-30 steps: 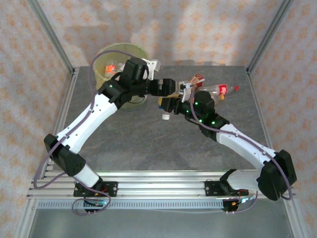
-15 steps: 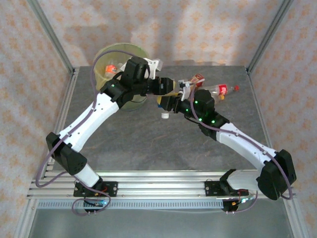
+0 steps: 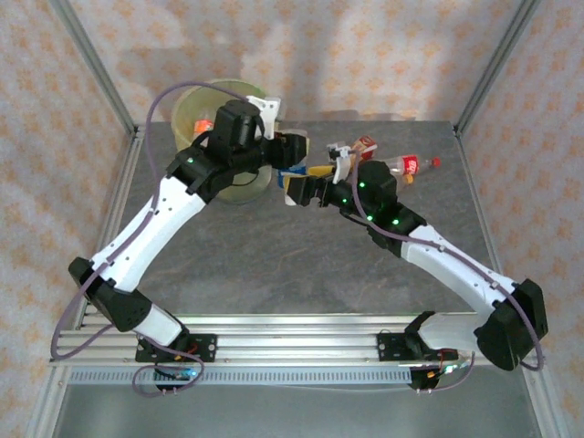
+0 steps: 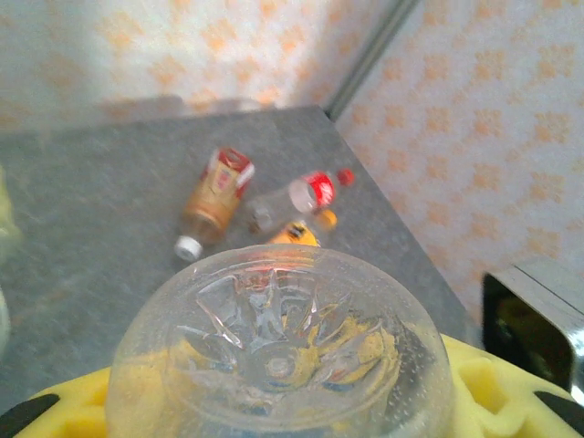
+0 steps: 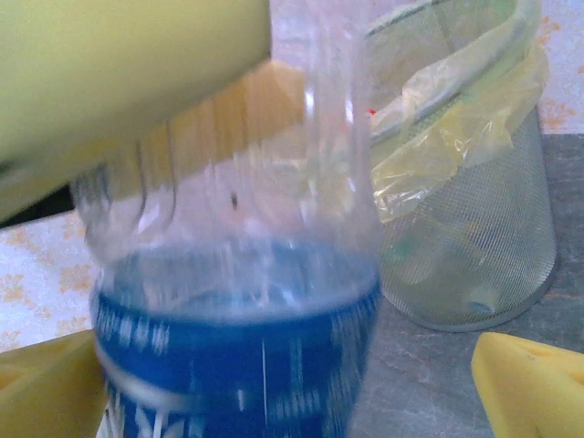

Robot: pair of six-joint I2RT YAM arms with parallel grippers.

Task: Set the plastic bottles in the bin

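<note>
Near half of the table [image 3: 292, 274] is bare, tons of room btw the left arm [image 3: 146, 219] and right arm [image 3: 447, 260]. Back is tight tho: bin [image 3: 193, 108] back-left, loose bottles [image 3: 408, 167] back-right, blue-label bottle [image 3: 294, 175] mid-air btw them w/ both arms meeting at it.

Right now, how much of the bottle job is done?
Done: at least one bottle sits in the bin. In hand: the left gripper holds a blue-label bottle, the right gripper open around it. Left: a tan bottle, a red-capped bottle and an orange bottle on the table.
</note>
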